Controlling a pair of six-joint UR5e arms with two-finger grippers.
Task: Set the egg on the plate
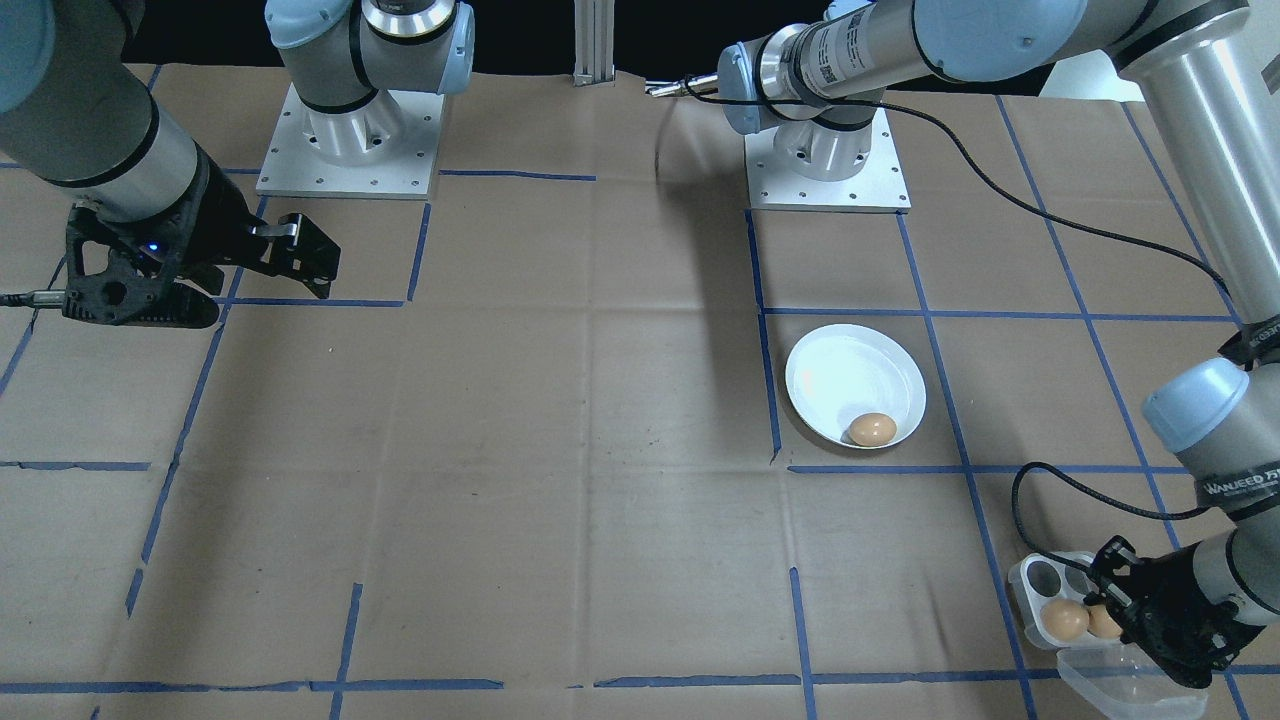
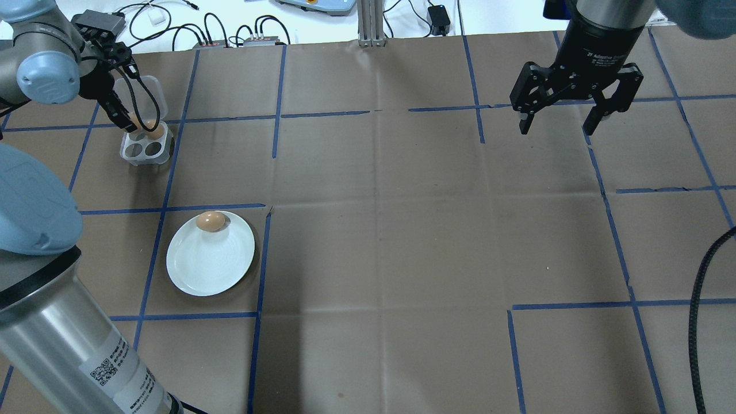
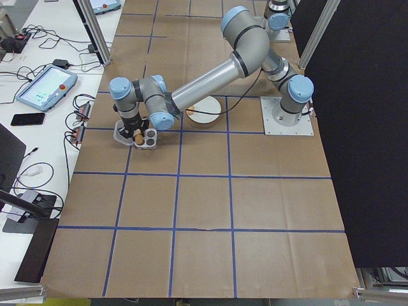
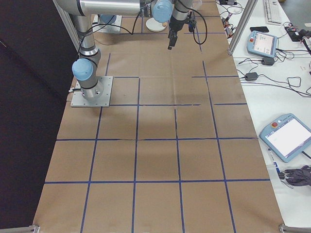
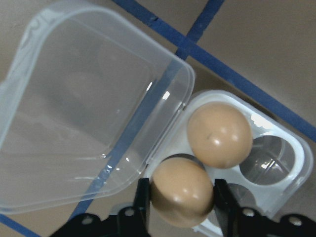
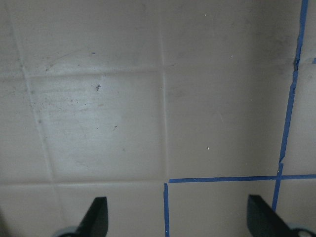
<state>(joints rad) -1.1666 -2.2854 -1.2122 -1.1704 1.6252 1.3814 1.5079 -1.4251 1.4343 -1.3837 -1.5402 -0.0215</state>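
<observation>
At the bench's corner, the left gripper (image 5: 180, 197) has its fingers (image 5: 142, 200) clamped on an egg (image 5: 181, 191) just above the tray (image 5: 276, 163), ready to carry it toward the plate (image 2: 210, 264) nearby, while the right gripper (image 2: 560, 118) hangs open.

Matt brown paper with blue tape lines covers the desk (image 2: 402, 230), which carries a glossy white plate (image 2: 207, 270), smooth tan eggs (image 5: 181, 191) with a soft sheen, a translucent plastic egg tray (image 5: 286, 163) with clear glossy lid (image 5: 84, 118), and matt black hands (image 2: 575, 115).
</observation>
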